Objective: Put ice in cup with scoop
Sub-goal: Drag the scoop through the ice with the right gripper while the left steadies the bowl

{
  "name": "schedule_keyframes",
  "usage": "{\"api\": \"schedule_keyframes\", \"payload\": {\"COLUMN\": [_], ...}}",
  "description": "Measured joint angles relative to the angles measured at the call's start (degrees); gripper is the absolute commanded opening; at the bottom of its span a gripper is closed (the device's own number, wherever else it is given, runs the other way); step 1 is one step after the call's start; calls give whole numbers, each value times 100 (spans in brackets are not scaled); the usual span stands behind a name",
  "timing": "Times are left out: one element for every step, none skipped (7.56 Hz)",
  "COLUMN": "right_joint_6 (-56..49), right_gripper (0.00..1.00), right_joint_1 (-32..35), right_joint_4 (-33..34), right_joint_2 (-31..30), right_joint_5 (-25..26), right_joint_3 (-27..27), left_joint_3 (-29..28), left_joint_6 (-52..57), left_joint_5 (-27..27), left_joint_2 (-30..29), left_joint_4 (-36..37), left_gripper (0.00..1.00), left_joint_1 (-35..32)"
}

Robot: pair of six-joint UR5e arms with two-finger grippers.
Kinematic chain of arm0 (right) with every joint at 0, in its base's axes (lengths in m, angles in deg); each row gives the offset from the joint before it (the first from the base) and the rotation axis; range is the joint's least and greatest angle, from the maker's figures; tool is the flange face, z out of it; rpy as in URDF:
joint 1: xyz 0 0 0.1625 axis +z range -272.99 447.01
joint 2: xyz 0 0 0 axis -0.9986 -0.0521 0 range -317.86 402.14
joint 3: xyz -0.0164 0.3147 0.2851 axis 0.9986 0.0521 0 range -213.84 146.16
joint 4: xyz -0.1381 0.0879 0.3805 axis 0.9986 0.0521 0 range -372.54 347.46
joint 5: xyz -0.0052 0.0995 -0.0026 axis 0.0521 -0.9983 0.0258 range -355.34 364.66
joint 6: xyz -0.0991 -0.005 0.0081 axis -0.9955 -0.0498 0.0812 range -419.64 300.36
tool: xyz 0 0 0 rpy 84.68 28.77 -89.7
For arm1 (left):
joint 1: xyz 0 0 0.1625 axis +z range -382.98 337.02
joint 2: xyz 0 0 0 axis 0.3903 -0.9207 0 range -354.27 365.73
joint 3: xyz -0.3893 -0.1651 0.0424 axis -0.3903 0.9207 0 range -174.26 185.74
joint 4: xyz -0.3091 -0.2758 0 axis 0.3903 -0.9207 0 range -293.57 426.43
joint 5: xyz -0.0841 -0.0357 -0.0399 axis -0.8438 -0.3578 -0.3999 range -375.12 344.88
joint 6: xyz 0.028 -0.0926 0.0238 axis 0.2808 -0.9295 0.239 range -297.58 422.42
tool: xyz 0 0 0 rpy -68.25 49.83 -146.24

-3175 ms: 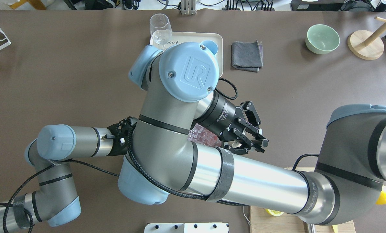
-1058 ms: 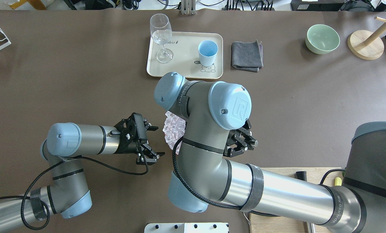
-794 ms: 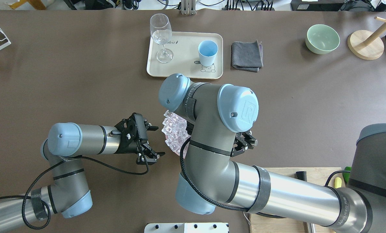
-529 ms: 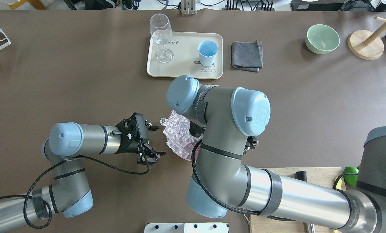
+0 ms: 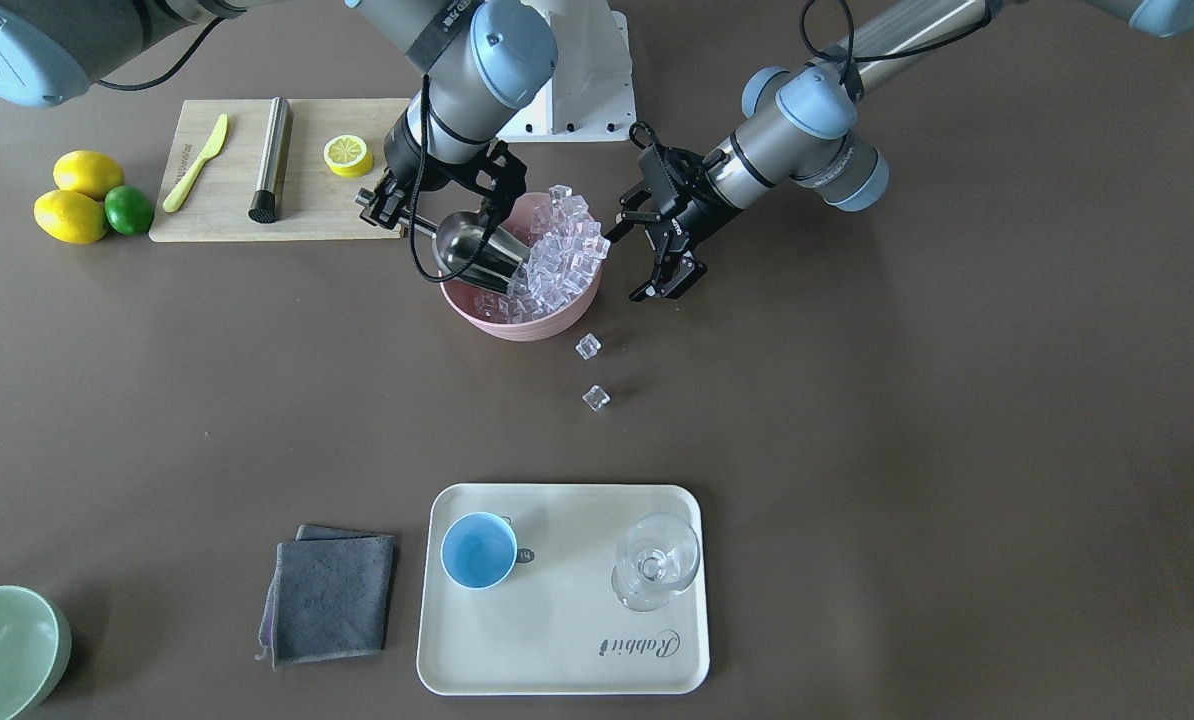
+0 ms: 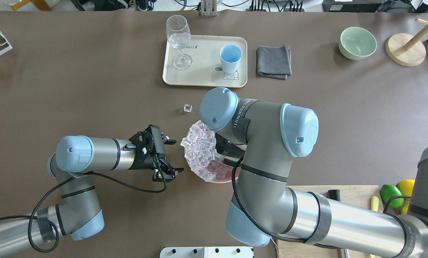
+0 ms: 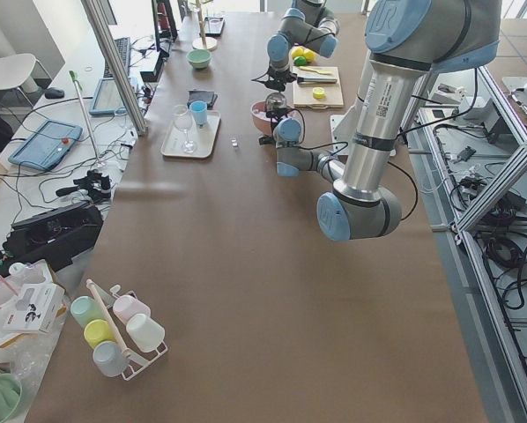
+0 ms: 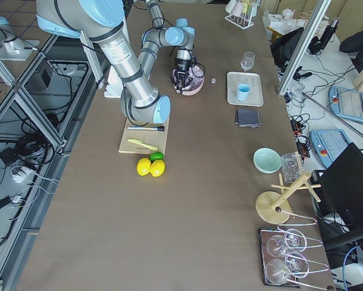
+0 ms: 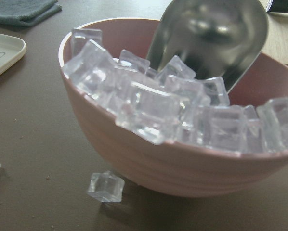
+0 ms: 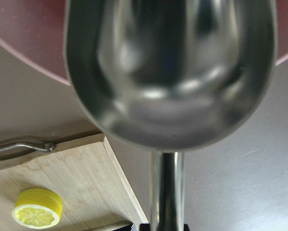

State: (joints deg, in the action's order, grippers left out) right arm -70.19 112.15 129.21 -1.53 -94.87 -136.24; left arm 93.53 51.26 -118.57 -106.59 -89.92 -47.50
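Note:
The ice [image 5: 557, 250] is heaped in a pink bowl [image 5: 517, 325] at mid-table and leans over the rim on my left gripper's side. My right gripper [image 5: 407, 213] is shut on the rod handle of the steel scoop [image 5: 472, 250], whose trough lies tilted in the bowl against the ice. The trough fills the right wrist view [image 10: 170, 72] and holds no ice there. My left gripper [image 5: 629, 265] is open and empty, just beside the bowl. Two loose cubes [image 5: 588, 346] lie on the table. The light-blue cup [image 5: 479, 550] stands empty on the cream tray [image 5: 557, 650].
A stemmed glass [image 5: 657, 560] shares the tray. A grey cloth [image 5: 329, 595] and a green bowl [image 5: 2, 650] lie near it. Beside the pink bowl is a cutting board [image 5: 227, 210] with a steel cylinder [image 5: 270, 155], a knife and half a lemon; lemons and a lime [image 5: 129, 210] lie beside it.
My right arm has swung toward my right and come lower, uncovering the bowl. The ice heap has shifted toward my left gripper. A loose cube now shows on the table. My left gripper has barely moved.

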Motion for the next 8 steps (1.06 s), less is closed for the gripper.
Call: {"api": "schedule_keyframes", "payload": {"right_joint_6": [-52, -80, -107, -205, -287, -331, -359, -376], "right_gripper": [0, 0, 0, 0, 0, 0, 0, 0], "right_joint_1": [0, 0, 0, 0, 0, 0, 0, 0], "right_joint_4": [-30, -78, -194, -317, -385, -427, -501, -623], "right_joint_2": [1, -3, -27, -49, -57, -61, -70, -121], "right_joint_5": [1, 2, 3, -5, -6, -5, 0, 15], "right_joint_3": [-10, -10, -4, 8, 14, 19, 36, 45], "left_joint_3": [-6, -22, -42, -56, -79, -99, -114, -132], "left_joint_6": [0, -5, -12, -20, -24, -25, -26, -27], "left_joint_5": [0, 0, 1, 4, 3, 2, 0, 0], "left_joint_2": [0, 0, -1, -2, -10, -16, -31, -49], "left_joint_4": [-7, -30, -76, -107, -122, -128, -131, -132], "left_gripper": [98, 98, 98, 98, 98, 98, 98, 98], "left_joint_1": [0, 0, -4, -3, -2, -1, 0, 0]}}
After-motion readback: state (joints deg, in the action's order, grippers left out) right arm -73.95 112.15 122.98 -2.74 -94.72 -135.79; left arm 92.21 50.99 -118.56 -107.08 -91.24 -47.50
